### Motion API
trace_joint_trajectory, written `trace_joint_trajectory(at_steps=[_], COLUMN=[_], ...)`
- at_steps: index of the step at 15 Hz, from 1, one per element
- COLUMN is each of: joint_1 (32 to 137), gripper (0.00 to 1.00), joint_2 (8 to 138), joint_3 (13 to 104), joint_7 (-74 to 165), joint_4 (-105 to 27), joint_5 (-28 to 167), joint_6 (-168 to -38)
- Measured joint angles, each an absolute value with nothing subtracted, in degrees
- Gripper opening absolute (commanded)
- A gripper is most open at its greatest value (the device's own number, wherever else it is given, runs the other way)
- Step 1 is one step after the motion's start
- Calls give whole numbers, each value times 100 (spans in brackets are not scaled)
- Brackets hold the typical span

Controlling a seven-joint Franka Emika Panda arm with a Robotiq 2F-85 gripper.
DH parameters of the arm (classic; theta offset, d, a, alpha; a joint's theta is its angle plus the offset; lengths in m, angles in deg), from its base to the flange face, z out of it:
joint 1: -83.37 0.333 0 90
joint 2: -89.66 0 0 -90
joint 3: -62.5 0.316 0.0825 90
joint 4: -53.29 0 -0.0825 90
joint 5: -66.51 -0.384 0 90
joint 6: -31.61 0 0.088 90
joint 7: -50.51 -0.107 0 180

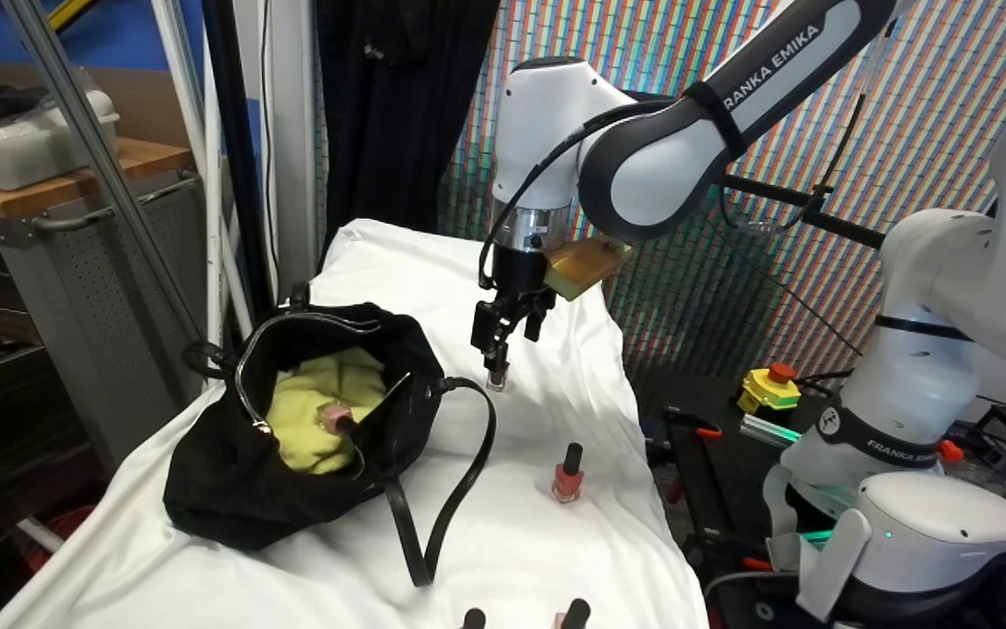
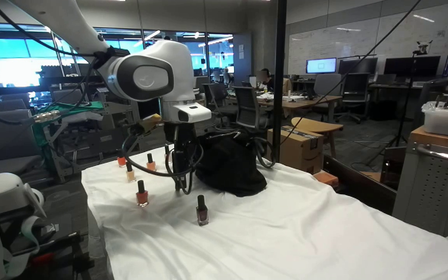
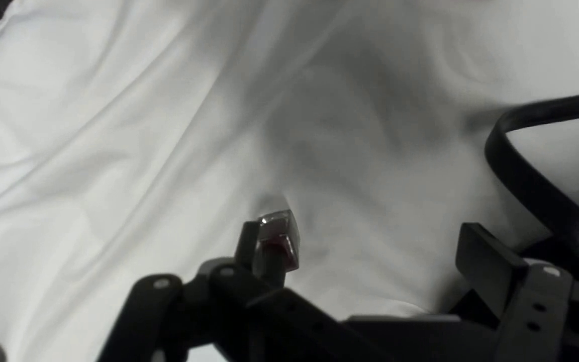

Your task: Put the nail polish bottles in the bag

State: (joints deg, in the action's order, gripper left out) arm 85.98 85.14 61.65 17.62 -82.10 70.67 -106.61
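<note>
Nail polish bottles were in two places in an exterior view: what looked like a pink bottle lay on the yellow-green lining inside the bag, while others stood upright on the white-draped tabletop, two showing little but black caps at the lower edge. The bag gaped upward, presumably so that bottles could be let go from above, and its strap trailed outside, out of the way. The robot arm held its jaws pointing down by a dark bottle, likely the next one meant for the bag. In an exterior view, a red bottle, a pale bottle and more stood apart from one another, a spacing that probably let the jaws go round one without toppling its neighbour; the dark bottle stood in the foreground. In the wrist view the jaws were spread wide and gripped nothing. The dark bottle, carried by its own base, stood close by one side of them rather than midway, so a small sideways shift seemed wise before closing; whether they touched it could not be told.
</note>
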Motion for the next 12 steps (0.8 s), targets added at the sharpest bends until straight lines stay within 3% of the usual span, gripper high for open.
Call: trace_joint_trajectory(at_steps=[12], joint_1=[8379], gripper=[100], joint_2=[8185], joint_3=[5966], joint_7=[2621], joint_4=[-8451], joint_5=[7512], joint_6=[-11506])
